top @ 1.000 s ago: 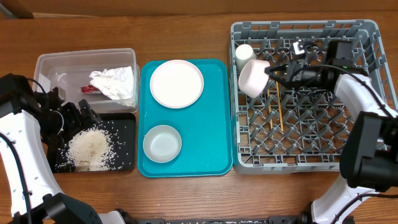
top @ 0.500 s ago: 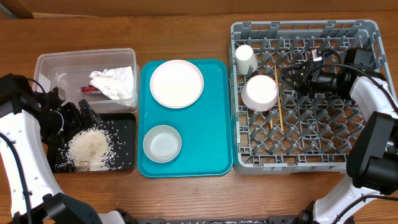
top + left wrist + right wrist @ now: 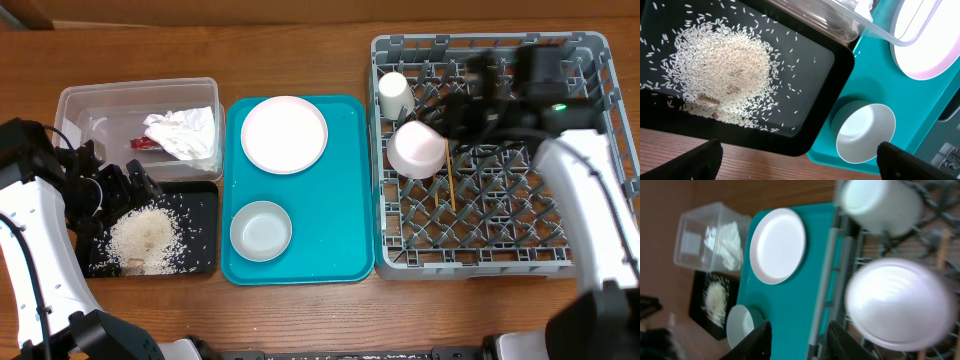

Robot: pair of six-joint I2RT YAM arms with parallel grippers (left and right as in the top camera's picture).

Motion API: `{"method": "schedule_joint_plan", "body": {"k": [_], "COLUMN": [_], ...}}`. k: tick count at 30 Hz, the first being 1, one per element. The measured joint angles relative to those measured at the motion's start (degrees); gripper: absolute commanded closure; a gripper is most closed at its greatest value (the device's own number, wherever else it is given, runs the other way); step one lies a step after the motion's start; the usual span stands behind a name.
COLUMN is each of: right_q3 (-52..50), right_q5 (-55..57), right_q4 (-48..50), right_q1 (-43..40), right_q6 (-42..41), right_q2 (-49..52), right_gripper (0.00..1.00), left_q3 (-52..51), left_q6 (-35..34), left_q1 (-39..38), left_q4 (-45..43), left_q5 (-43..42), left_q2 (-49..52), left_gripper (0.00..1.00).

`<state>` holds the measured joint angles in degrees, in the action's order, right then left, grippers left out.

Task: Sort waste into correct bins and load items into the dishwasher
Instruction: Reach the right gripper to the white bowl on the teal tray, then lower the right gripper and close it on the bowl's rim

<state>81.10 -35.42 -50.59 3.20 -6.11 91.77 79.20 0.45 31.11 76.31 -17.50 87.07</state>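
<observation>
1. The small white bowl [image 3: 261,229] is sitting upright on the teal tray [image 3: 340,200], below the plate [image 3: 284,134]; a second bowl [image 3: 417,150] is lying mouth-down in the dish rack [image 3: 480,256].
2. It is probably handling as light, rigid, slick and breakable; pinching its rim is looking safest.
3. It is showing round, plain, smooth-walled and empty.
4. The right end effector [image 3: 800,342] is hanging open and empty above the rack; the left end effector [image 3: 795,160] is gaping wide by the black tray [image 3: 830,55].
</observation>
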Motion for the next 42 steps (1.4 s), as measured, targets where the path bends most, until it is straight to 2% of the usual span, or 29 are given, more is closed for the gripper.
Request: {"method": "schedule_joint_plan", "body": {"k": [7, 12, 17, 19, 22, 26, 32, 42], "right_q3": [0.26, 0.28, 0.26, 0.26, 0.28, 0.22, 0.22, 0.22], "right_q5": [14.88, 23.78, 29.14, 30.56, 31.54, 32.33, 33.29, 33.38], "right_q4": [-0.04, 0.96, 3.15, 5.20, 7.39, 10.34, 15.30, 16.92], "right_q1": [24.09, 40.83, 53.68, 57.81, 60.46, 62.55, 62.77, 62.77], "right_q6": [3.43, 6.84, 12.02, 14.95, 18.03, 22.43, 24.92, 25.68], "right_q2": [-0.94, -0.50, 2.62, 5.40, 8.52, 13.09, 16.48, 20.63], "right_gripper": [0.57, 0.45, 0.45, 0.49, 0.55, 0.69, 0.80, 0.86], "left_q3": [0.00, 0.00, 0.00, 0.00, 0.00, 0.00, 0.00, 0.00], "left_q6": [-0.02, 0.00, -0.02, -0.02, -0.02, -0.02, 0.00, -0.02], "left_q1": [0.00, 0.00, 0.00, 0.00, 0.00, 0.00, 0.00, 0.00], "left_q4": [0.00, 0.00, 0.00, 0.00, 0.00, 0.02, 0.00, 0.00], "left_q5": [0.00, 0.00, 0.00, 0.00, 0.00, -0.02, 0.00, 0.00], "left_q2": [0.00, 0.00, 0.00, 0.00, 0.00, 0.00, 0.00, 0.00], "left_gripper": [0.00, 0.00, 0.00, 0.00, 0.00, 0.00, 0.00, 0.00]}}
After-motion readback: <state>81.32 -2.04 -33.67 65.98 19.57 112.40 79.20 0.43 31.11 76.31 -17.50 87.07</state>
